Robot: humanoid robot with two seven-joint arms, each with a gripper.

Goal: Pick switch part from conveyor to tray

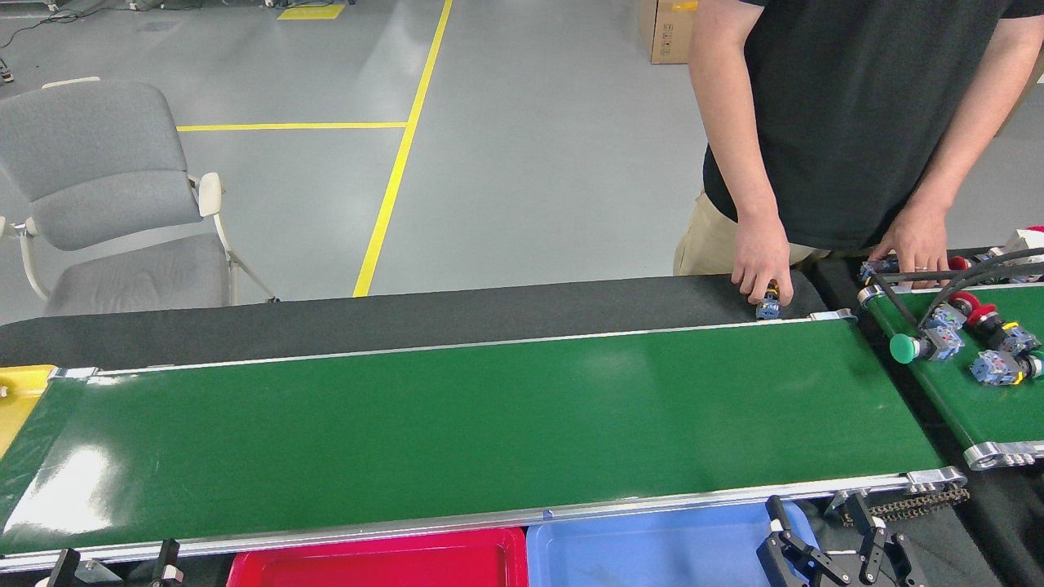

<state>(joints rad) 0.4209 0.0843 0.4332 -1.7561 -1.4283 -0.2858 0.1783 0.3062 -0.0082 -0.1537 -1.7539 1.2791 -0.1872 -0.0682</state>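
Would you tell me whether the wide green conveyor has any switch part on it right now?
Empty: the conveyor shows bare green from end to end. The nearest switch part lies beyond its far rail, under a person's hand.

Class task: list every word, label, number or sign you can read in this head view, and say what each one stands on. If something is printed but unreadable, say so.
No text here can be read.
Cardboard box on the floor: small dark printed marks on its side, too small and blurred to read.
Switch parts on the narrow belt: no legible markings.
Conveyor, red tray and blue tray: no lettering visible.
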